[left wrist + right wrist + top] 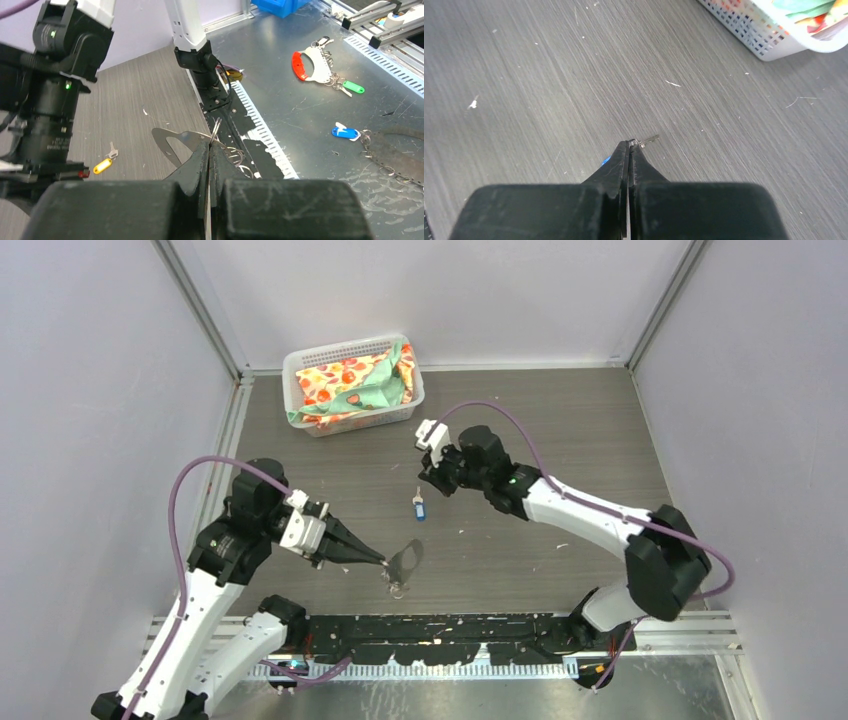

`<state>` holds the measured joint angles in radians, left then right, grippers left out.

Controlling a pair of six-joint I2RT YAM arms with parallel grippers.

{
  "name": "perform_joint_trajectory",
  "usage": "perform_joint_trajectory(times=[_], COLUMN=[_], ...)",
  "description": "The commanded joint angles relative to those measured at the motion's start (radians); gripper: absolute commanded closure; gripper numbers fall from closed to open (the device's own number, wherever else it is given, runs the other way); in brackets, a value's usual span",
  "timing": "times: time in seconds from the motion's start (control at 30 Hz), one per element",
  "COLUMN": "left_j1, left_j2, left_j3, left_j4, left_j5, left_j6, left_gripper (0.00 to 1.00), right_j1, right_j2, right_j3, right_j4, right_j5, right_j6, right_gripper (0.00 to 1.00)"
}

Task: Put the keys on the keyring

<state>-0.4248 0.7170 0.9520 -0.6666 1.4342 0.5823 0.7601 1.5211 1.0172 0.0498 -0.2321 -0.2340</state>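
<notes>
While the left pincer [384,562] clenches the keyring [405,558] near the front edge of the desk [560,440], the right pincer [630,145] is shut and empty above the blue-headed key [419,508] farther back; the yellow-headed key [102,165] lies flat nearby.

Overhead camera looks down; wrist cameras skim the table [580,430].

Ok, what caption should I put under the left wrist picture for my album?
Left hand shut on the keyring, with the yellow key lying on the table beyond.
</notes>
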Motion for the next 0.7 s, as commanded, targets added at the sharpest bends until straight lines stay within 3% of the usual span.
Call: perform_joint_trajectory(times=[0.0, 0.4, 0.67], left_j1=[0.004, 0.004, 0.004], left_j2=[0.008, 0.034, 0.065], left_j3=[0.036, 0.037, 0.053], left_j4=[0.051, 0.093, 0.110], left_j5=[0.041, 0.056, 0.064], left_j6=[-0.020, -0.060, -0.080], left_gripper=[1.00, 1.00, 1.00], right_j1=[-0.001, -0.002, -0.001], right_j2=[-0.161, -0.517, -0.597], right_j3=[-0.035, -0.039, 0.052], right_j4=[-0.038, -0.300, -0.478], right_j5=[-0.032, -0.122, -0.254], right_j6=[0.018, -0.015, -0.054], right_gripper=[0.99, 0.99, 0.99])
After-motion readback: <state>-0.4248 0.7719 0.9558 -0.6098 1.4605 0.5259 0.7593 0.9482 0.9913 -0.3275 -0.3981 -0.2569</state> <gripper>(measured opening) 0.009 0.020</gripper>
